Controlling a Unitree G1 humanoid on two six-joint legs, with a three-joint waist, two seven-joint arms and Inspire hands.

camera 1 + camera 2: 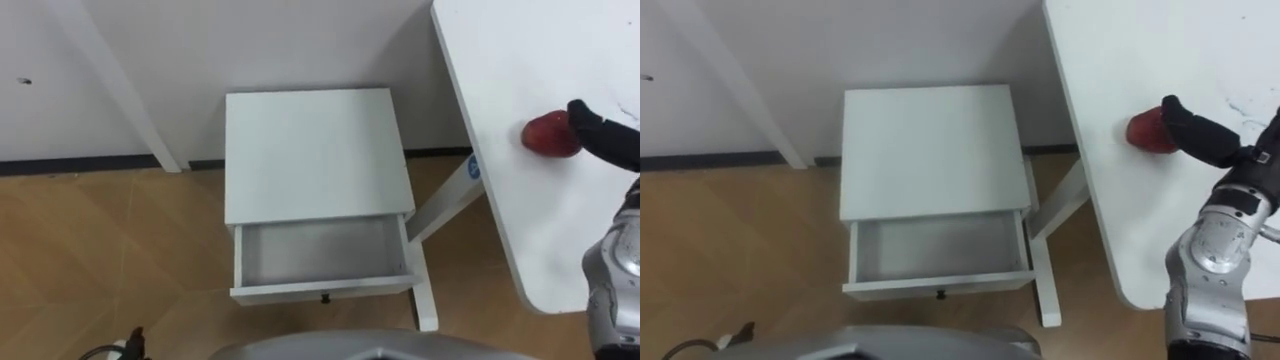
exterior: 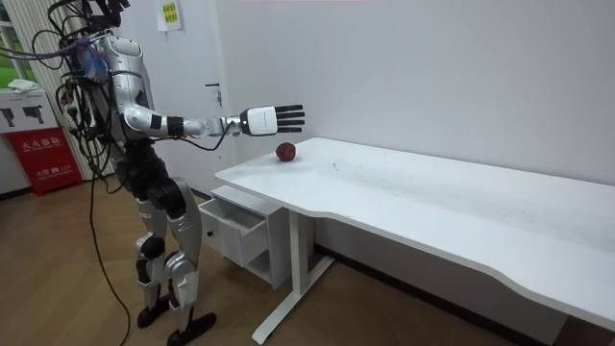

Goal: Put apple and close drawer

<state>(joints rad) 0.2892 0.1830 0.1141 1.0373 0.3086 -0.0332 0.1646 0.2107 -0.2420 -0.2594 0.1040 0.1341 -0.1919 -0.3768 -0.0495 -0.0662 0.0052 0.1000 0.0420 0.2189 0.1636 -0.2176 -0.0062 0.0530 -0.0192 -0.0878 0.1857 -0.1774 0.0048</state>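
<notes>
Fingers (image 2: 291,117) of right hand (image 2: 261,120): straight and slightly spread, holding nothing. In the eye views their dark tips overlap the right edge of the apple (image 1: 548,135). The room view shows them above the fruit with a gap between.

Right arm: bent at the elbow, forearm level over the near end of the desk, palm facing sideways.

Robot: upright on both legs at the desk's narrow end, facing the bedside cabinet.

Desk (image 2: 432,202): white, long, against the wall. Its white leg (image 1: 445,210) slants down just beside the cabinet.

Floor (image 1: 100,250): wood planks in a herringbone pattern.

Bedside cabinet (image 1: 315,150): white, square top, standing against the wall just left of the desk's end.

Drawer (image 1: 320,287): pulled out toward the robot, pale grey interior in view, small dark knob (image 1: 324,297) at the centre of its front panel.

Apple: red, resting on the desk top near the end by the wall, well apart from the drawer.
</notes>
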